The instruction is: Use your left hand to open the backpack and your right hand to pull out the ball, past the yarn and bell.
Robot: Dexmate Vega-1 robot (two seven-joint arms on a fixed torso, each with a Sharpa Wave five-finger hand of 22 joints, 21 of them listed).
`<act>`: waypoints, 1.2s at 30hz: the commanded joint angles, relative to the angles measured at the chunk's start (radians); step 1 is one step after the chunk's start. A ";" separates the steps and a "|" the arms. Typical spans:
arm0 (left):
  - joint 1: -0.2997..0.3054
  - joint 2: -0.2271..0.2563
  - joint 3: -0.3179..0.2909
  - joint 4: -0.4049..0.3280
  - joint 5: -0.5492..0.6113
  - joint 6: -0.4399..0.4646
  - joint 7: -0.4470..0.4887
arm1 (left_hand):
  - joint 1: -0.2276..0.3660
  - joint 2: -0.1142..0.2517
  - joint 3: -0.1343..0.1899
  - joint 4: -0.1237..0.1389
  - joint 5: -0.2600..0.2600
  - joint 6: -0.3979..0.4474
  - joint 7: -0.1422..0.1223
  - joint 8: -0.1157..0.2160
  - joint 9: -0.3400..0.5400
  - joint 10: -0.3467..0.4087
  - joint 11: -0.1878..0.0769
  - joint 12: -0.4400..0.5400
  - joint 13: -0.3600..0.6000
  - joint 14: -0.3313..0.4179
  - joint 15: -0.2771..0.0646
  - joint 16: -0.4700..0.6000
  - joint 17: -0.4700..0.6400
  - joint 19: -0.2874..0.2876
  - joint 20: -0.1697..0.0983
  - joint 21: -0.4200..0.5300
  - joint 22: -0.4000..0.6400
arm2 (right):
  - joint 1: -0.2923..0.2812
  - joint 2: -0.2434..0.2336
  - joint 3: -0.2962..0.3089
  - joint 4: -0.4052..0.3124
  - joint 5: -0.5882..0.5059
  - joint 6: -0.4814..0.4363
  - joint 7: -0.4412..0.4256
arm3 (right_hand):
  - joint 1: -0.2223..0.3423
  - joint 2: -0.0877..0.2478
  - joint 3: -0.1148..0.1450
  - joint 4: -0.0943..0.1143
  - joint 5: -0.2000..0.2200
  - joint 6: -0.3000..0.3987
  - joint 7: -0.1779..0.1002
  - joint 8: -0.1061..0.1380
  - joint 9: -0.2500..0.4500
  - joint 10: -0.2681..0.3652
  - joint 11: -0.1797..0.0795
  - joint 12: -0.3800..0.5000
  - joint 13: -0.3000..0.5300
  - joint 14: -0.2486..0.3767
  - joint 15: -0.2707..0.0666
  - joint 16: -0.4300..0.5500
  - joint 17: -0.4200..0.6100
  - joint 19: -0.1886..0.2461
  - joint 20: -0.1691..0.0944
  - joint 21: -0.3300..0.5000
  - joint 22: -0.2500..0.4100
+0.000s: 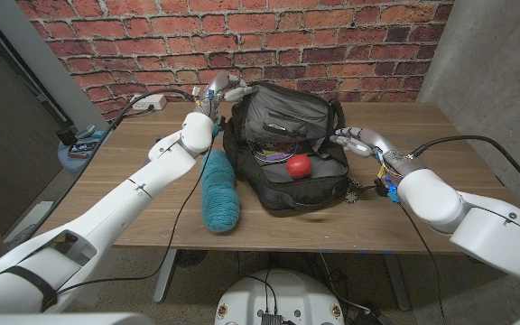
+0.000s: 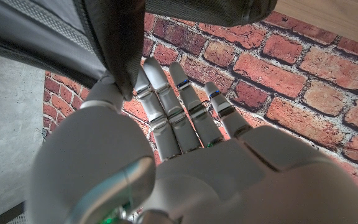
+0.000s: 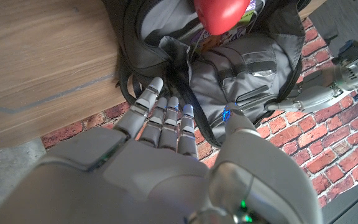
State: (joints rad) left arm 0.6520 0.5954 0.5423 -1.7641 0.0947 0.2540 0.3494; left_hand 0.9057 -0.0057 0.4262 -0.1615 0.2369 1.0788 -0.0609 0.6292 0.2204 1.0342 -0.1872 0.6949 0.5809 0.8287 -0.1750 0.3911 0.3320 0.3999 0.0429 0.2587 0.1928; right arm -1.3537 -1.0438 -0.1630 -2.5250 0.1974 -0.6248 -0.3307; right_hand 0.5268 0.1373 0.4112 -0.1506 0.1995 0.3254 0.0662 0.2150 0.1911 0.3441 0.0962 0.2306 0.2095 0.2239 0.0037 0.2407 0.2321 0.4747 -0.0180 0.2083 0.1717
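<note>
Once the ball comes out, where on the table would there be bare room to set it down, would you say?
Bare wood lies along the table front left of the teal yarn, and at the far right corner behind the right hand. It is crowded around the backpack: yarn to its left, the left hand holding its flap, a small dark item right.

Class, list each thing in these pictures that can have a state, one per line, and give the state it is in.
backpack: open, its flap raised
flap: lifted, gripped by the left hand
left hand: holds the flap's edge
right hand: at the backpack's side, fingers apart, holding nothing
red ball: inside the open backpack, exposed
teal yarn: lying on the table beside the backpack
</note>
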 commanded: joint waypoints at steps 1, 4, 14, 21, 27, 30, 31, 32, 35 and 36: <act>-0.004 -0.009 0.002 0.014 -0.006 -0.012 0.013 | 0.077 0.069 0.001 0.001 0.006 -0.004 0.001 0.005 0.001 0.007 0.000 -0.002 0.004 -0.005 -0.001 -0.003 0.006 -0.005 0.000 0.000 0.005 | 0.067 -0.049 -0.057 -0.046 -0.020 -0.069 0.033 | 0.001 -0.013 -0.008 -0.003 -0.005 0.019 -0.003 0.007 0.000 0.018 -0.002 0.009 0.003 0.022 0.001 0.010 0.000 0.020 0.001 0.011 0.002; -0.003 -0.010 0.002 0.015 -0.006 -0.015 0.017 | 0.077 0.069 0.001 0.002 0.006 -0.005 0.001 0.005 0.001 0.006 0.001 -0.003 0.004 -0.005 -0.001 -0.004 0.006 -0.005 0.000 0.000 0.005 | 0.097 -0.063 -0.089 -0.057 -0.037 -0.094 0.040 | 0.011 -0.016 -0.010 -0.009 -0.005 0.029 -0.007 0.008 0.000 0.031 -0.008 0.012 0.004 0.038 -0.010 0.014 -0.003 0.041 -0.006 0.016 0.003; 0.013 -0.016 -0.011 0.006 -0.020 -0.015 0.036 | 0.078 0.069 0.001 0.001 0.007 -0.006 0.002 0.006 0.002 0.008 0.000 -0.006 0.003 -0.004 -0.002 -0.005 0.008 -0.006 0.001 0.000 0.005 | 0.178 -0.098 -0.172 -0.061 -0.078 -0.112 0.079 | 0.035 -0.026 -0.010 -0.021 -0.005 0.043 -0.011 0.008 0.001 0.047 -0.011 0.013 0.004 0.070 -0.022 0.020 -0.010 0.070 -0.014 0.023 0.005; 0.021 -0.020 -0.013 0.003 -0.026 -0.015 0.045 | 0.079 0.069 0.001 0.000 0.008 -0.006 0.002 0.007 0.000 0.008 0.000 -0.007 0.006 -0.004 -0.002 -0.006 0.009 -0.008 -0.001 0.000 0.005 | 0.256 -0.111 -0.242 -0.050 -0.124 -0.116 0.128 | 0.050 -0.032 -0.009 -0.027 -0.004 0.045 -0.009 0.006 0.001 0.050 -0.013 0.012 0.004 0.075 -0.023 0.020 -0.012 0.074 -0.011 0.023 0.005; 0.024 -0.024 -0.015 -0.001 -0.032 -0.011 0.050 | 0.078 0.069 0.001 0.001 0.008 -0.007 0.001 0.007 0.000 0.007 0.002 -0.008 0.007 -0.005 -0.002 -0.006 0.010 -0.008 -0.001 0.000 0.005 | 0.302 -0.110 -0.286 -0.035 -0.159 -0.113 0.161 | 0.067 -0.039 -0.008 -0.031 -0.003 0.051 -0.009 0.006 0.001 0.057 -0.015 0.013 0.004 0.085 -0.024 0.021 -0.015 0.084 -0.011 0.025 0.006; 0.025 -0.024 -0.015 -0.004 -0.033 -0.007 0.052 | 0.078 0.070 0.001 0.002 0.009 -0.006 0.003 0.008 -0.001 0.007 0.002 -0.009 0.006 -0.004 -0.001 -0.008 0.009 -0.008 0.000 0.000 0.005 | 0.310 -0.112 -0.294 -0.021 -0.168 -0.093 0.174 | 0.074 -0.042 -0.008 -0.032 -0.003 0.054 -0.010 0.006 0.001 0.063 -0.020 0.014 0.004 0.087 -0.025 0.020 -0.016 0.087 -0.012 0.025 0.006; 0.025 -0.025 -0.015 -0.005 -0.033 -0.005 0.053 | 0.077 0.069 0.001 0.002 0.009 -0.007 0.002 0.007 -0.001 0.008 0.003 -0.010 0.007 -0.004 -0.002 -0.008 0.009 -0.008 0.000 0.000 0.005 | 0.310 -0.111 -0.295 -0.016 -0.170 -0.085 0.174 | 0.075 -0.043 -0.008 -0.032 -0.003 0.054 -0.010 0.006 0.001 0.064 -0.017 0.014 0.004 0.087 -0.025 0.020 -0.017 0.087 -0.012 0.025 0.006; 0.025 -0.025 -0.015 -0.006 -0.034 -0.004 0.052 | 0.079 0.068 0.002 0.000 0.009 -0.006 0.002 0.008 -0.001 0.008 0.002 -0.009 0.007 -0.004 -0.002 -0.009 0.009 -0.008 -0.001 0.000 0.005 | 0.312 -0.111 -0.297 -0.011 -0.173 -0.078 0.178 | 0.076 -0.043 -0.008 -0.032 -0.003 0.055 -0.009 0.006 0.001 0.064 -0.016 0.013 0.004 0.087 -0.025 0.020 -0.017 0.087 -0.013 0.025 0.006; 0.027 -0.025 -0.016 -0.009 -0.037 0.000 0.053 | 0.079 0.069 0.000 0.001 0.009 -0.007 0.002 0.008 -0.001 0.008 0.002 -0.010 0.007 -0.004 -0.001 -0.008 0.012 -0.008 -0.001 0.000 0.005 | 0.316 -0.104 -0.304 -0.002 -0.182 -0.072 0.182 | 0.080 -0.045 -0.009 -0.031 -0.003 0.056 -0.011 0.006 0.001 0.064 -0.017 0.013 0.004 0.088 -0.026 0.019 -0.017 0.088 -0.013 0.025 0.006; 0.027 -0.025 -0.016 -0.009 -0.038 -0.003 0.055 | 0.079 0.069 0.001 0.001 0.009 -0.008 0.002 0.008 -0.001 0.009 0.002 -0.011 0.006 -0.003 0.001 -0.009 0.011 -0.008 0.000 0.000 0.005 | 0.316 -0.103 -0.305 0.002 -0.185 -0.067 0.183 | 0.081 -0.046 -0.009 -0.031 -0.003 0.057 -0.011 0.006 0.001 0.065 -0.018 0.013 0.004 0.089 -0.026 0.020 -0.017 0.089 -0.013 0.025 0.006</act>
State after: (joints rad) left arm 0.6733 0.5733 0.5291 -1.7649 0.0653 0.2413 0.3961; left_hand 0.9059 -0.0058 0.4261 -0.1615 0.2407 1.0729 -0.0556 0.6292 0.2184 1.0342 -0.1872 0.6911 0.5865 0.8287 -0.1750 0.3834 0.3414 0.3963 0.0392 0.2593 0.1928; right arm -1.0818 -1.1496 -0.4223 -2.5568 0.0539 -0.7261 -0.1830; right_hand 0.5965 0.0939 0.4015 -0.1767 0.1961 0.3718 0.0572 0.2149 0.1911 0.4032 0.0797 0.2383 0.2118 0.3009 -0.0231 0.2555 0.2137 0.5569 -0.0287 0.2294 0.1748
